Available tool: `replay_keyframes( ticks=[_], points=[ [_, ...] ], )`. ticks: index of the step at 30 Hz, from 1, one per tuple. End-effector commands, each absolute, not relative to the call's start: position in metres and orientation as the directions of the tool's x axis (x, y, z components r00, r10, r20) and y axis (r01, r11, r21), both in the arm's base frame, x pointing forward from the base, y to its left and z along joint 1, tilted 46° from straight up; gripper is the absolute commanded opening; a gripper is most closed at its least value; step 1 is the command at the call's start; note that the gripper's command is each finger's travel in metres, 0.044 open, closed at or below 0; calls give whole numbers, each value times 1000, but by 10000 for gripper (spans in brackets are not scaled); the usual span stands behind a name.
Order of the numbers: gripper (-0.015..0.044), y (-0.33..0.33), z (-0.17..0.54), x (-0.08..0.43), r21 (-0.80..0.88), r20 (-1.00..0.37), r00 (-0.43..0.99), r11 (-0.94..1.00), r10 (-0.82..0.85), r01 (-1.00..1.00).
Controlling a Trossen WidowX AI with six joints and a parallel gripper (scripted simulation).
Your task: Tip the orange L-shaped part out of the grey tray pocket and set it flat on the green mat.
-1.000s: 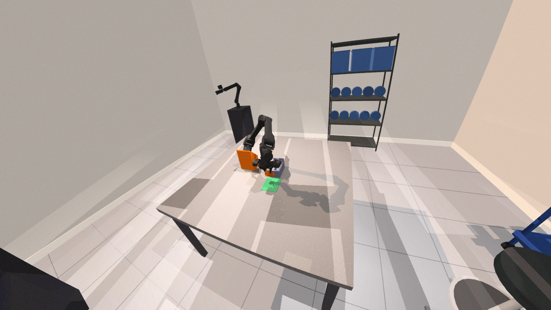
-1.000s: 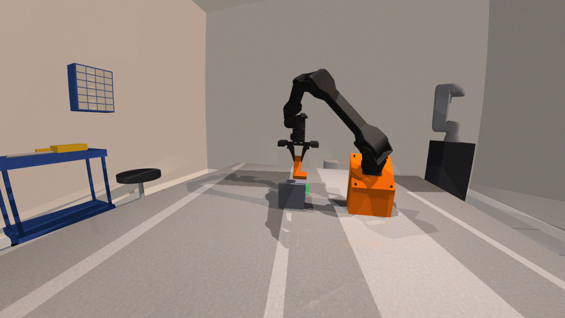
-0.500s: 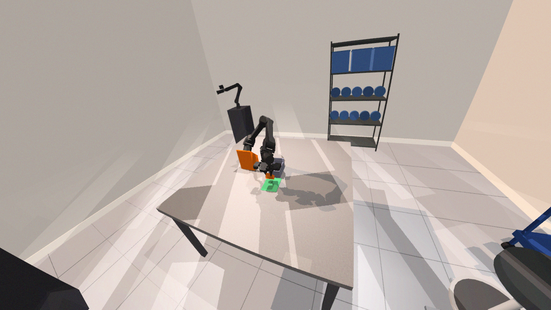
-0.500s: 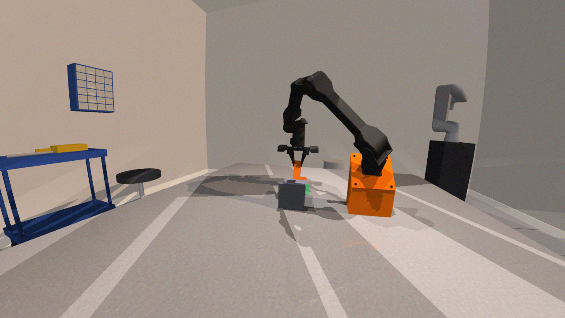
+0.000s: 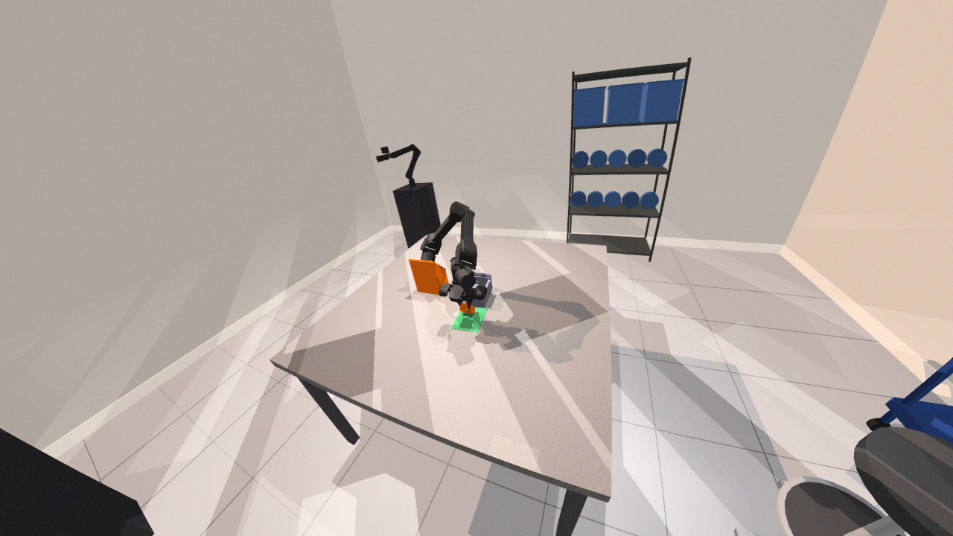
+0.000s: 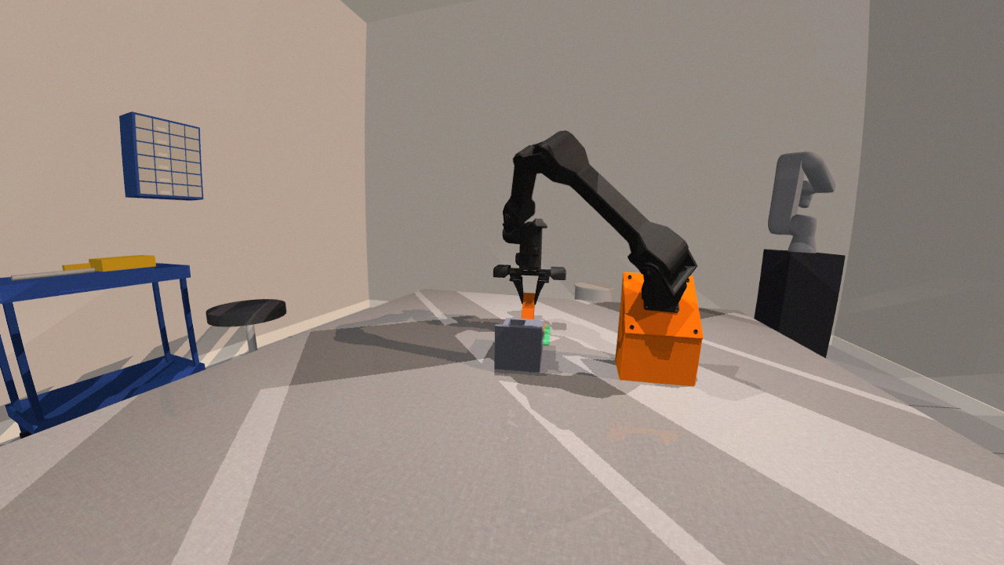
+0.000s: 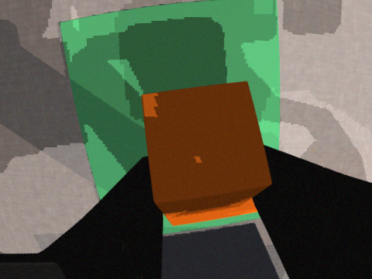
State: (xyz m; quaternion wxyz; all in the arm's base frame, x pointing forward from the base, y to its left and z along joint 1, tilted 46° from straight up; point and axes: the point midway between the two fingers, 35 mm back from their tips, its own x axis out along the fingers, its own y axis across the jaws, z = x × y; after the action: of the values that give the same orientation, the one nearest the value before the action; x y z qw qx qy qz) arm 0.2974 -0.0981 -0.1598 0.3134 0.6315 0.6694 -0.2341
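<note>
My gripper (image 5: 467, 304) (image 6: 529, 300) (image 7: 200, 161) is shut on the orange L-shaped part (image 5: 467, 310) (image 6: 529, 309) (image 7: 205, 132). The part is out of the tray and hangs steeply from the fingers, pinched at its upper end. It is over the green mat (image 5: 479, 318) (image 6: 547, 337) (image 7: 260, 58). In the exterior view its lower end is mostly hidden behind the grey tray (image 6: 518, 349) (image 7: 209, 252), so I cannot tell whether it touches the mat. The tray stands right beside the mat.
The arm's orange base block (image 5: 426, 277) (image 6: 657, 358) stands beside the tray on the table (image 5: 459, 393) (image 6: 421, 450). A stool (image 6: 245, 311) and a blue cart (image 6: 105, 278) stand off the table. A shelf rack (image 5: 616, 211) stands at the back wall.
</note>
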Motion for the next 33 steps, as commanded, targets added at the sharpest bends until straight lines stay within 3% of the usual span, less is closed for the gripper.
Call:
replay_keyframes(
  ticks=[1, 15, 25, 30, 33],
  points=[
    [0, -95, -162, 297, 79, -711, -7, 89, 703, 993],
    [0, -96, -161, 297, 80, -714, -9, 94, 700, 992],
    [263, -99, -159, 297, 79, -714, -9, 93, 700, 992],
    [394, -139, -120, 299, 78, -715, -8, 90, 699, 993],
    [400, -157, -100, 297, 77, -714, -7, 89, 700, 993]
  ],
)
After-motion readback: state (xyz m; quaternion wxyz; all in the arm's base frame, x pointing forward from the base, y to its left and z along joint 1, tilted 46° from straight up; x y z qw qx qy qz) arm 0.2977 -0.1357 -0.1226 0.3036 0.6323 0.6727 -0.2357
